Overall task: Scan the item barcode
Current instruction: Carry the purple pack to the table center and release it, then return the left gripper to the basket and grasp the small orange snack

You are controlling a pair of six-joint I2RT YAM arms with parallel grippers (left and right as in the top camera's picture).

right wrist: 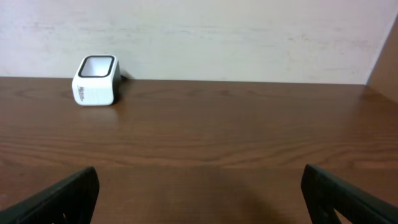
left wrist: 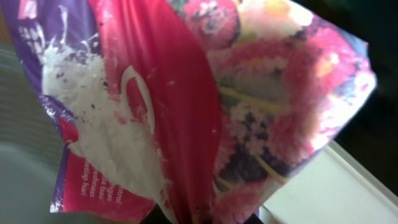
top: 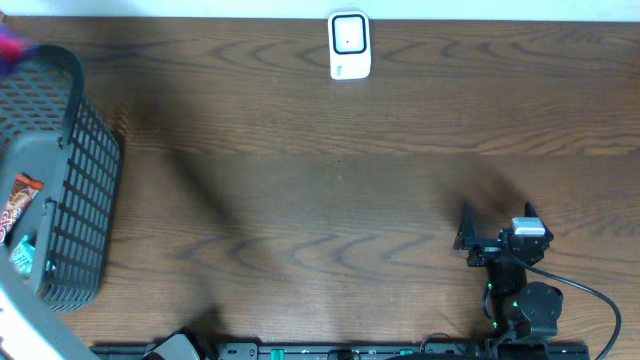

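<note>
- The left hand is clenched on a pink and purple bag (left wrist: 186, 106). The bag fills the left wrist view and narrows toward the bottom edge, where it covers the hand's own fingers.
- Only the left wrist view shows the bag's print: a white patch to the hand's left and pink and yellow shapes to its right. No barcode can be made out on the side facing the camera.
- The overhead view shows the bag only as a pink blur at the top left corner, above the far rim of the dark mesh basket (top: 88, 185).
- The overhead view alone shows inside the basket, where an orange packet (top: 20, 205) and a teal packet (top: 22, 255) lie.
- The right hand (top: 497, 216) is released, its jaws spread wide with nothing between them, low over the brown desk (top: 300, 180).
- In the right wrist view its two dark fingertips (right wrist: 62, 199) sit at the lower corners with bare wood between them.
- The white scanner (top: 349, 45) stands on the desk well ahead of the right hand and to its left, by the far edge.
- The right wrist view adds that the scanner stands just before a pale wall, its dark-framed pale window on top.
- The bag is well apart from the scanner, and the scanner does not appear in the left wrist view.
</note>
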